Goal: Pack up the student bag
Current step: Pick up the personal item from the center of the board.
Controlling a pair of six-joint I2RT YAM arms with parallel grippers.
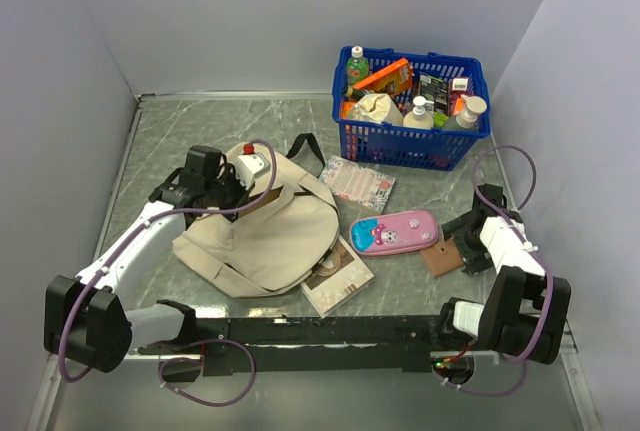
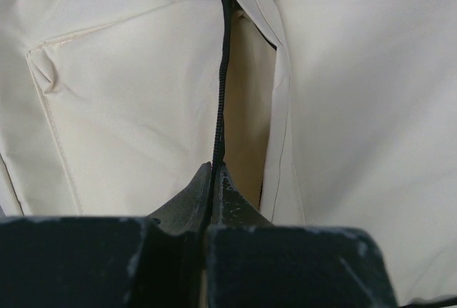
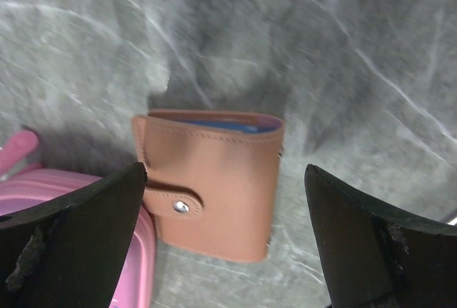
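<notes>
Top view: student bag (image 1: 262,236) lies flat on the bench (image 1: 200,126), left of centre and nearer the L edge than the R. It is cream fabric w/ one black strap poking out toward the far edge. L arm reaches in from the near-L corner. The left gripper (image 1: 232,189) sits on the bag's far-L part, and the jaws can't be read from up here. Blue basket (image 1: 410,136) stands at the far-R corner, packed w/ bottles and boxes. A patterned packet (image 1: 358,183) lies just in front of it, toward centre. Pink case (image 1: 395,233) is R of the bag, w/ a brown wallet (image 1: 441,257) just beside its R end. A booklet (image 1: 337,276) lies by the near edge, its L side tucked under the bag's rim. The right gripper (image 1: 460,241) hangs over the wallet, near the R edge.

L wrist view: cream fabric fills the frame. A black zip (image 2: 220,86) runs straight down to the fingertips (image 2: 194,195), part open beside it w/ darker lining showing. Jaws are pinched fully together right on the zip's near end. Can't tell if a pull tab is betw. them.

R wrist view: jaws spread wide, nothing gripped. The wallet lies flat on the bench betw. and beyond the two fingers, snap tab on its L side, blue edge showing at the top. Pink case is at lower L, right against the wallet. Touching or not, can't tell. Pic is a bit blurred.
</notes>
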